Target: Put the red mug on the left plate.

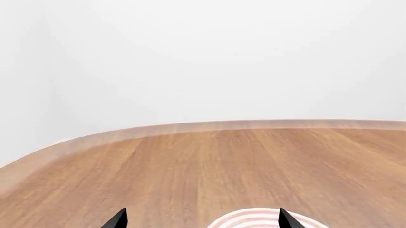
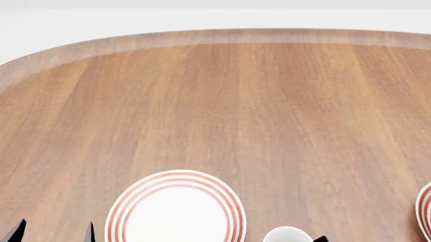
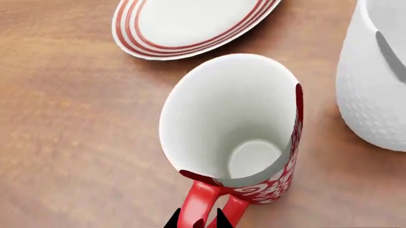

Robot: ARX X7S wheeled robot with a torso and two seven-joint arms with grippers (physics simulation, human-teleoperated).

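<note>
The red mug (image 3: 254, 142) has a white floral pattern and a white inside, and stands upright in the right wrist view. My right gripper (image 3: 197, 221) is shut on its red loop handle (image 3: 199, 202). In the head view only the mug's white rim (image 2: 286, 235) shows at the bottom edge, right of the left plate (image 2: 175, 209). That red-ringed plate also lies just beyond the mug in the right wrist view (image 3: 190, 23). My left gripper (image 1: 201, 221) is open and empty, with the plate's edge (image 1: 260, 219) between its fingertips. In the head view it (image 2: 52, 232) is left of the plate.
A larger dotted white mug (image 3: 374, 76) stands close beside the red mug. The second red-ringed plate (image 2: 425, 212) shows at the right edge of the head view. The wooden table (image 2: 235, 101) stretches to a rounded far edge.
</note>
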